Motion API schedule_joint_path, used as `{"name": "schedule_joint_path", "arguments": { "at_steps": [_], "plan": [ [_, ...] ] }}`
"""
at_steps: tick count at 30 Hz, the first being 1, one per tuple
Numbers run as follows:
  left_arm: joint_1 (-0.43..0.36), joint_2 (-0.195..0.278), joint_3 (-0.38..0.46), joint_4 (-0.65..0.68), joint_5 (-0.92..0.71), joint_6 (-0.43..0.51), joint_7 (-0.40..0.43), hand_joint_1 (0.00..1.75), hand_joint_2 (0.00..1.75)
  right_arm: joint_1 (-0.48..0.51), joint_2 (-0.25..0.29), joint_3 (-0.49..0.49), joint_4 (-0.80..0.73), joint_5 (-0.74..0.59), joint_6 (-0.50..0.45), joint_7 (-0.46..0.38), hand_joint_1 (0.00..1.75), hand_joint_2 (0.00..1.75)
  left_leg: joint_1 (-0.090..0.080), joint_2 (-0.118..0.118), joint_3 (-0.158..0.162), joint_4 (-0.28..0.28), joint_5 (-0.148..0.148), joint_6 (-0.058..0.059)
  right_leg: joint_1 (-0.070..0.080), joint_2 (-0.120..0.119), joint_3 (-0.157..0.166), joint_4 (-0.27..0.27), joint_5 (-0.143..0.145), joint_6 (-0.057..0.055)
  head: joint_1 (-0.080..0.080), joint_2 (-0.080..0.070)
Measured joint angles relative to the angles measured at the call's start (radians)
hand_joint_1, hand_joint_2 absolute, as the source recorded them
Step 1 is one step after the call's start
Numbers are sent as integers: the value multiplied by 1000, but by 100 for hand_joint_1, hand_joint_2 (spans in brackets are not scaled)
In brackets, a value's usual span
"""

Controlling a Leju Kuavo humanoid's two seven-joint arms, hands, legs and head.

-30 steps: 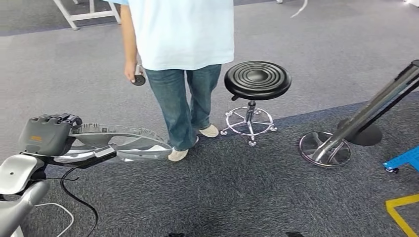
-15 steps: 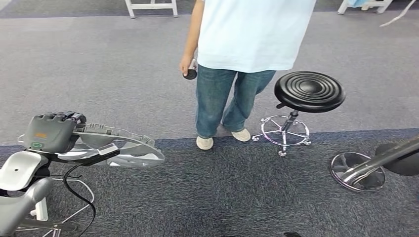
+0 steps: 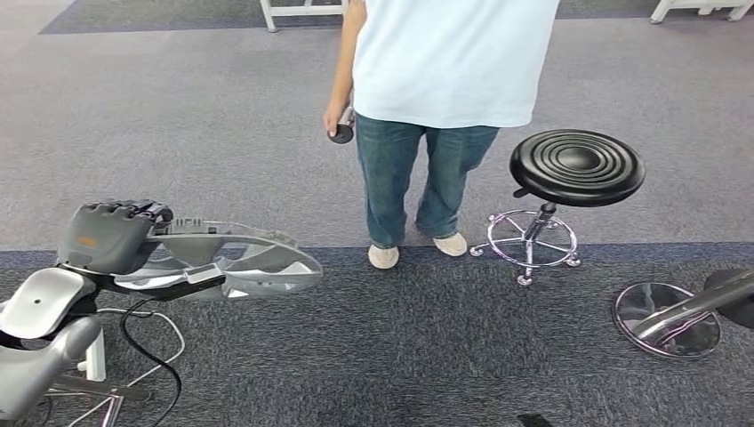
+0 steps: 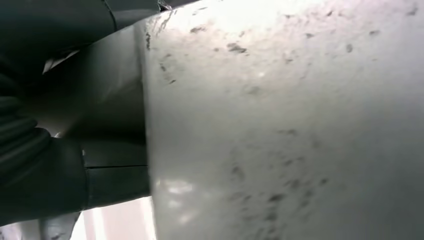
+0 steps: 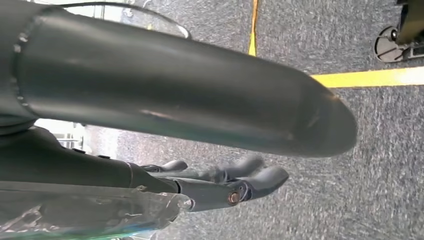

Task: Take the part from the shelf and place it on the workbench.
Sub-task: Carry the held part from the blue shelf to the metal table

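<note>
The part [image 3: 258,267] is a long, flat silver-grey plastic piece with ribs and cut-outs. In the head view my left hand [image 3: 111,236] grips one end of it at the lower left and holds it level above the carpet. In the left wrist view the part's pale, scuffed surface [image 4: 280,125] lies close against my left hand [image 4: 40,165]. My right hand [image 5: 190,110] hangs over the dark carpet in the right wrist view, its dark fingers [image 5: 240,182] stretched out and holding nothing.
A person [image 3: 445,71] in a light blue shirt and jeans stands ahead, holding a small black object [image 3: 340,134]. A black round stool [image 3: 576,167] stands beside them, and a chrome base [image 3: 667,318] with a slanted pole is at the right. Yellow floor tape [image 5: 370,77] runs near my right hand.
The whole picture has shifted, so the camera has turned: person and stool now sit further right. My left hand still holds the part the same way.
</note>
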Motion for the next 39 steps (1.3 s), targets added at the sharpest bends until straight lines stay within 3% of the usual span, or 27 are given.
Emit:
{"name": "schedule_joint_path", "arguments": {
  "at_steps": [3,8,17,32,39],
  "plan": [
    [-42,20,-9,2,36,-13,-4,175,175,1,8,0,0,3,-1,0,0,0,4,5,-1,-5,3,-25,3,3,-4,1,3,-5,0,0],
    [-93,79,-7,-8,100,-45,-33,175,175,4,22,0,0,13,-11,0,0,0,5,8,-2,-5,4,-32,4,5,-5,1,4,-8,1,0],
    [-181,164,1,-37,166,-96,-74,175,175,5,49,0,0,8,-26,0,0,0,3,8,-4,-4,5,-31,0,5,-5,0,6,-5,1,0],
    [-225,188,1,-41,219,-109,-64,175,175,6,61,0,0,7,-24,0,0,0,0,8,-5,-3,6,-30,-2,5,-7,0,7,-4,1,0],
    [-259,224,35,-6,296,-129,-50,175,175,7,69,0,0,8,-24,0,0,0,0,9,-6,-3,6,-30,-2,6,-8,0,7,-4,1,0]
  ]
}}
